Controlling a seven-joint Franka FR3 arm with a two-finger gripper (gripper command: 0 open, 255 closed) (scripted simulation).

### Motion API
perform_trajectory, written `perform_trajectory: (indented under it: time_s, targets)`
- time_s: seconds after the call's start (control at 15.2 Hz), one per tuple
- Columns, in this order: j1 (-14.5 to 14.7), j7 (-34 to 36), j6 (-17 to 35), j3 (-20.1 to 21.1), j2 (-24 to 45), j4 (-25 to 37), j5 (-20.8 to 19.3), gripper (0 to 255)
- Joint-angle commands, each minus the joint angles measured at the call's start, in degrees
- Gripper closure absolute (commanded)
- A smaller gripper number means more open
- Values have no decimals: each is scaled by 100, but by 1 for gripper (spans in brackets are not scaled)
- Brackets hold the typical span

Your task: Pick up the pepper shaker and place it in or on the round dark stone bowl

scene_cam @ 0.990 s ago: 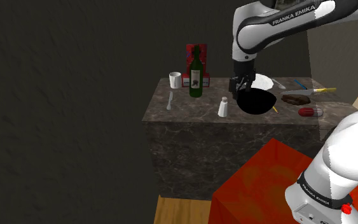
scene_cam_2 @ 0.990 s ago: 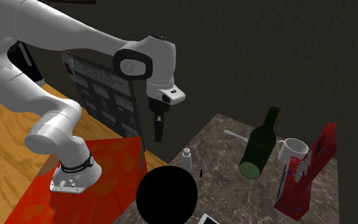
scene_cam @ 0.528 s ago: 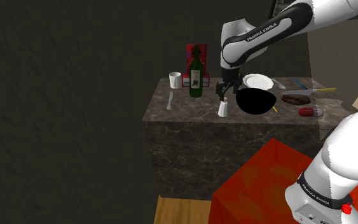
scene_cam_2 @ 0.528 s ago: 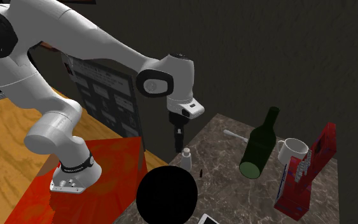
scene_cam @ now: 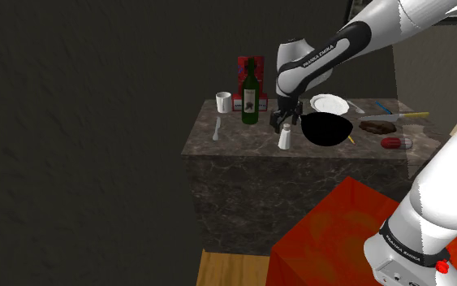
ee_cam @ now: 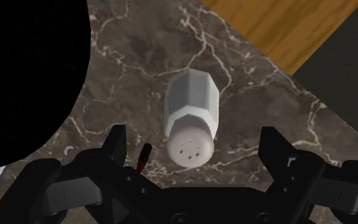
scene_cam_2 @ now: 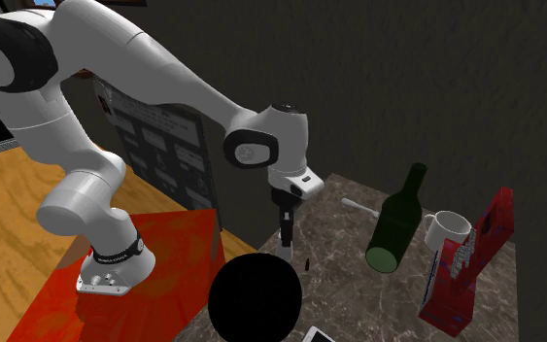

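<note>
The shaker [scene_cam: 284, 136], white with a grey body and a holed cap, stands upright on the marble counter [scene_cam: 234, 140], just beside the black bowl [scene_cam: 326, 128] and apart from it. The gripper [scene_cam: 283, 123] hangs directly over the shaker, close to the bowl's rim. In the wrist view the gripper [ee_cam: 192, 139] is spread wide, and the shaker [ee_cam: 192, 118] lies in the middle between the two fingers [ee_cam: 116, 139], with a clear gap of counter [ee_cam: 247, 76] on each side, so neither finger touches it and nothing is grasped. The bowl [ee_cam: 25, 76] lies beyond one finger. A green bottle [scene_cam: 251, 93] stands farther from the bowl than the shaker does
</note>
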Motion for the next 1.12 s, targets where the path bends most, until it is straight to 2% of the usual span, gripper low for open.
perform_trajectory:
  time_s: [0.0,0.59,0.66,1.06]
  targets:
    - [-8,12,183,-8,126,-53,-11,0]
    - [-10,13,227,-11,154,-69,-15,0]
    - [-10,13,227,-11,154,-69,-15,255]
    - [-10,14,227,-11,154,-69,-15,255]
